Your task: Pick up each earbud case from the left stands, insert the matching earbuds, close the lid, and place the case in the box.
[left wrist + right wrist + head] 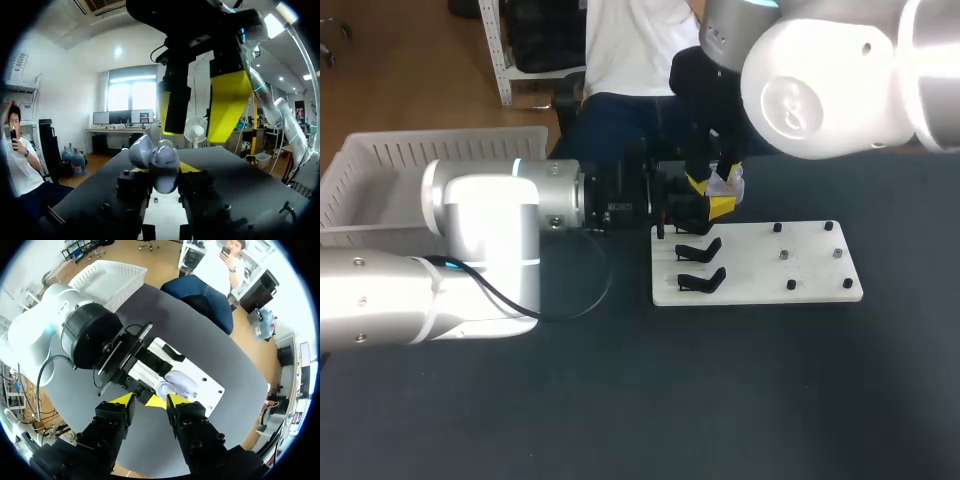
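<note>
My left gripper (710,198) is shut on a pale earbud case (728,183) and holds it over the far-left corner of the white stand board (760,285). In the left wrist view the case (159,159) sits between my own fingers with its lid tipped open. My right gripper (713,168) hangs just above the case. Its yellow fingers (227,102) stand apart on either side, with nothing between them. From the right wrist view the case (176,384) lies just ahead of the open right gripper (148,399). Earbuds inside the case cannot be made out.
Three black stands (700,250) (702,281) sit on the board's left part, and several small pegs (785,255) on its right part. A white slatted box (380,175) stands at the far left. My left arm (480,240) stretches across the table's left half.
</note>
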Robot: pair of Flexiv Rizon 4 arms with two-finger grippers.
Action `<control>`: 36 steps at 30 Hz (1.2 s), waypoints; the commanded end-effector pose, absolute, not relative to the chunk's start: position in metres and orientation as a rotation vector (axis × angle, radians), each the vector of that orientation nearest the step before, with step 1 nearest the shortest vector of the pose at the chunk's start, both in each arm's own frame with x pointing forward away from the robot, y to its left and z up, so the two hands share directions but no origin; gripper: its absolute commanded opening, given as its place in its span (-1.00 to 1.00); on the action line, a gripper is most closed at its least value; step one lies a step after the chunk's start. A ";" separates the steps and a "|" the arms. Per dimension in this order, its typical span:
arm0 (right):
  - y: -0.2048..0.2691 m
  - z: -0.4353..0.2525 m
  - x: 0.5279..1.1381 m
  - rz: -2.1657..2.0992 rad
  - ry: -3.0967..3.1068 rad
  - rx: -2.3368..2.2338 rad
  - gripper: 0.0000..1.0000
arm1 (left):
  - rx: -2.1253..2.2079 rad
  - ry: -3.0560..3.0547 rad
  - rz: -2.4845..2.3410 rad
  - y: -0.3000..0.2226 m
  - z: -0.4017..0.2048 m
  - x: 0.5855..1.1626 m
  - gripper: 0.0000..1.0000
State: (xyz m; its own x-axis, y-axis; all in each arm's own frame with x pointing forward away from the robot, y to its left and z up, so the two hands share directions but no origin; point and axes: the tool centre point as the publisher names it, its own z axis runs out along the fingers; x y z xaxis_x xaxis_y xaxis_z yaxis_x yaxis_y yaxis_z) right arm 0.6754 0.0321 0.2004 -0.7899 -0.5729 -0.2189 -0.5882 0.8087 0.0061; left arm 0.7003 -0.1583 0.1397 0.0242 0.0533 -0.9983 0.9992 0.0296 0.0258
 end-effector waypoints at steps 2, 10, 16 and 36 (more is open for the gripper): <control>0.025 0.222 0.694 0.135 2.726 -0.819 -0.14 | 1.231 1.240 -1.138 -0.159 0.139 0.699 -1.00; 0.013 0.222 0.750 0.211 2.698 -0.621 -0.14 | 1.231 1.240 -1.138 -0.159 0.139 0.699 -1.00; 0.003 0.198 0.776 0.206 2.735 -0.519 -0.15 | 1.231 1.240 -1.138 -0.159 0.139 0.699 -1.00; -0.009 0.167 0.738 0.232 2.826 -0.449 -0.11 | 1.231 1.240 -1.138 -0.159 0.139 0.699 -1.00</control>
State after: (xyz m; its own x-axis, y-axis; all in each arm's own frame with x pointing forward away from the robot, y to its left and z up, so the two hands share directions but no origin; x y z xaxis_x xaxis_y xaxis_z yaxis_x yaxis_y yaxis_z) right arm 0.7528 -0.0039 0.1655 -0.9200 -0.2888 -0.2650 -0.3278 0.9376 0.1159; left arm 0.7003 -0.1583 0.1398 0.0241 0.0533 -0.9983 0.9992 0.0296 0.0257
